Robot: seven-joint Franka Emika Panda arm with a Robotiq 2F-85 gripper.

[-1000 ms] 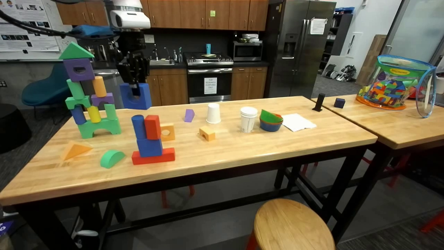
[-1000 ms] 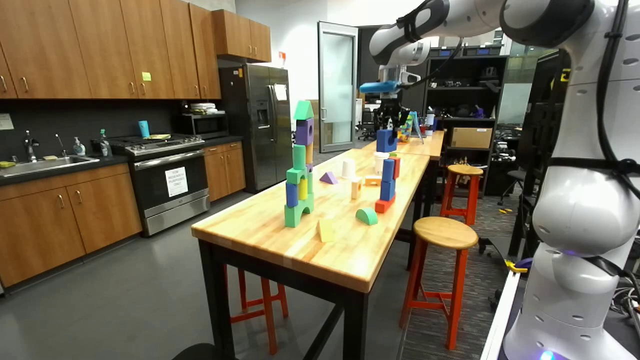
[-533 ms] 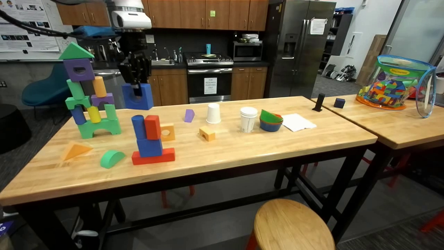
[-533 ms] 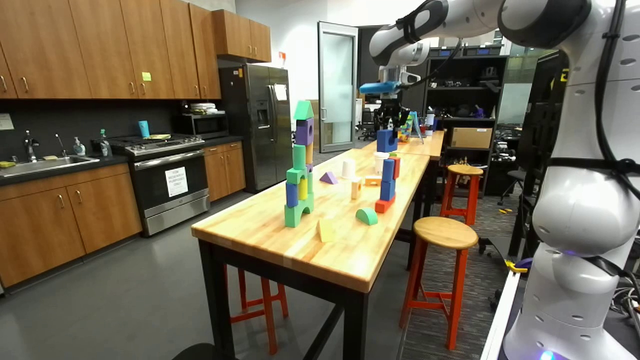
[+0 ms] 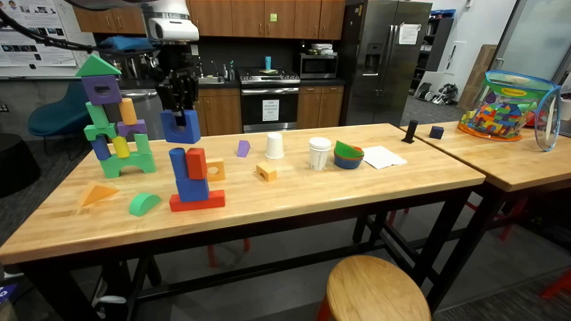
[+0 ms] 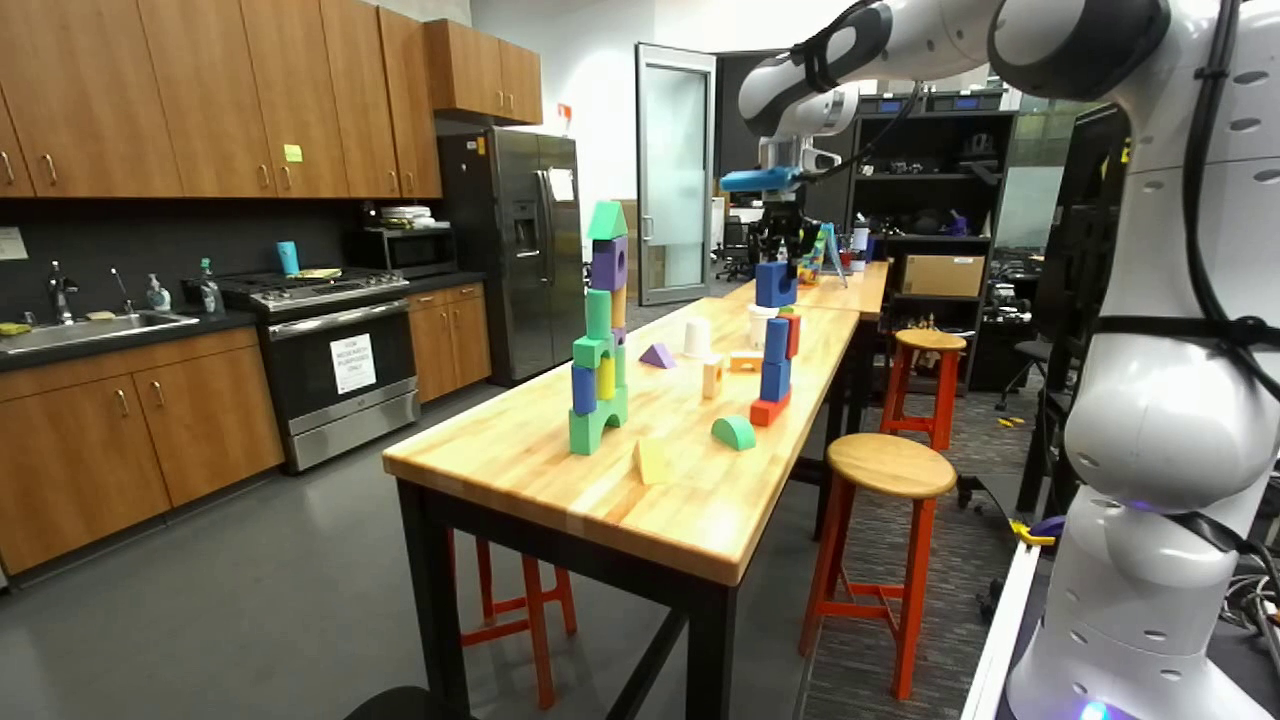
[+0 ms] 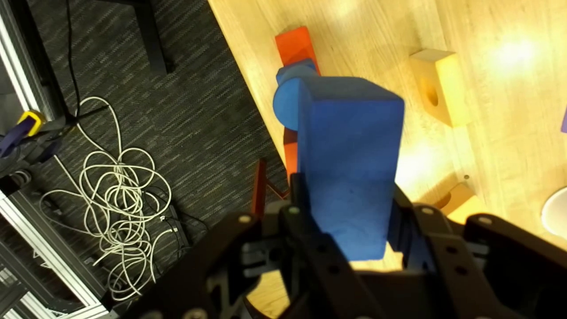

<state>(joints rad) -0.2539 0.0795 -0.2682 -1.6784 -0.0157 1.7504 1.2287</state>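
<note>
Over the last second I watch the notched blue block [image 5: 182, 136] ease a touch sideways and slightly lower in an exterior view, while the tall stack [image 5: 107, 130] and everything else on the worktop [image 5: 312, 191] stay put. For the work in hand, I take that as a careful carry: the piece is brought in close and is not yet set down. It hangs near the tops of the blue cylinder [image 5: 179, 163] and the upright red block [image 5: 196, 163], which stand side by side on a lower blue block [image 5: 192, 189] set on a long red block [image 5: 200, 203]; a thin gap shows beneath it in both exterior views. How squarely it lines up over them I can't quite judge, since in the wrist view the cylinder peeks out past one side. My tool [image 7: 350, 199] is clamped on the notched piece, closed in from two opposite faces and only as wide as its thickness, touching nothing else that I can see. A holed orange block [image 5: 218, 174] stands on the worktop nearby.
</note>
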